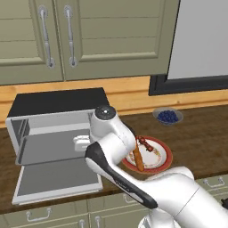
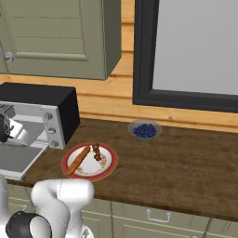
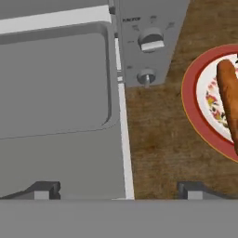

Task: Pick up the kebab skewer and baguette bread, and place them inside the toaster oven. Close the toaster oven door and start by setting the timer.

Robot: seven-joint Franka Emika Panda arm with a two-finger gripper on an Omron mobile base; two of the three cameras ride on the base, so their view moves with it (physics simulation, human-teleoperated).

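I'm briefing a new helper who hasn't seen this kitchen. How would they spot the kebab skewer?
Find the open toaster oven on the wooden counter; just right of it sits a red-rimmed plate. The kebab skewer lies there beside the long golden baguette: shorter, thin, with dark red-brown chunks.

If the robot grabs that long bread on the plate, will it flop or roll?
The baguette bread lies straight, so it probably stays stiff. Its rounded sides suggest it may roll on the plate if nudged. Slim, so likely light.

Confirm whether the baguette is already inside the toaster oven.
No, the baguette bread lies on the red-rimmed plate beside the kebab skewer.
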